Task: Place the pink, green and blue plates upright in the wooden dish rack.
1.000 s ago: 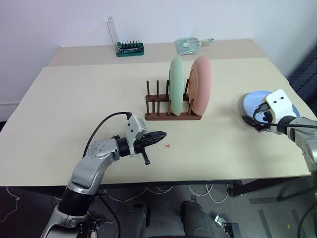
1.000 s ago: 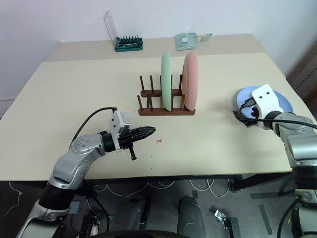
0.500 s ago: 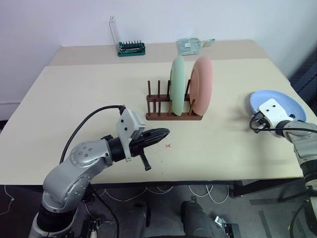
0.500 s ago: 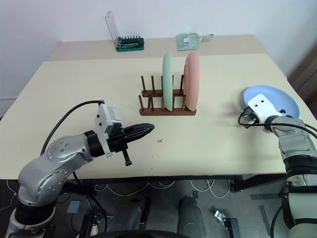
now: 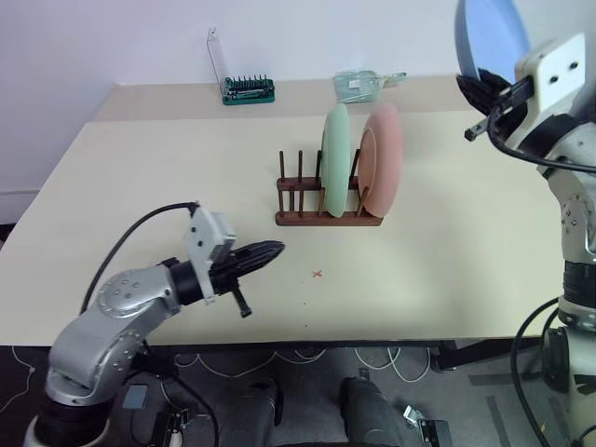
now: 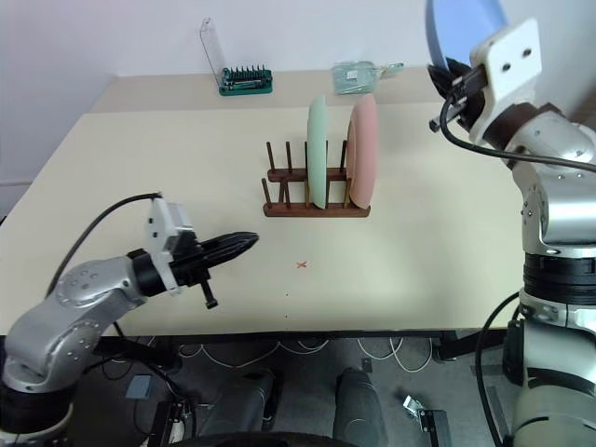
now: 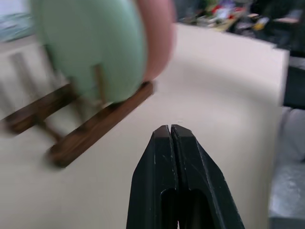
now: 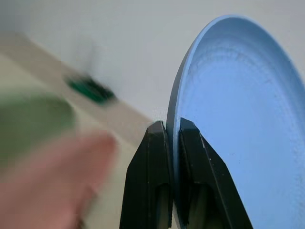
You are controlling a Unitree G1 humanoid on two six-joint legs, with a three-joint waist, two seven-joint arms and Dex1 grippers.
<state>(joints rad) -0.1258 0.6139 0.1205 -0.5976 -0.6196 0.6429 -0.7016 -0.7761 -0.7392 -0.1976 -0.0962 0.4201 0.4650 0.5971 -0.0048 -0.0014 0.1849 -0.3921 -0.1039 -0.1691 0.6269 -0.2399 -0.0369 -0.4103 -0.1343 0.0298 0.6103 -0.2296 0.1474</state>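
Note:
The wooden dish rack (image 5: 326, 216) stands mid-table with the green plate (image 5: 333, 160) and the pink plate (image 5: 382, 160) upright in it, side by side. My right gripper (image 5: 477, 86) is raised high at the right, above and beyond the rack, shut on the rim of the blue plate (image 5: 488, 35), which it holds upright in the air. In the right wrist view its fingertips (image 8: 159, 136) pinch the blue plate's (image 8: 238, 124) edge. My left gripper (image 5: 270, 250) hovers low over the table's front left, shut and empty, pointing toward the rack (image 7: 95, 126).
A green screwdriver-bit holder (image 5: 246, 89) with a clear lid stands at the back of the table. A clear packet (image 5: 358, 86) lies at the back right. A small red mark (image 5: 317, 274) is on the table in front of the rack.
My right gripper closed on the blue plate at the table's right edge and lifted it high, tipping it upright. The left arm drew back to the left a little.

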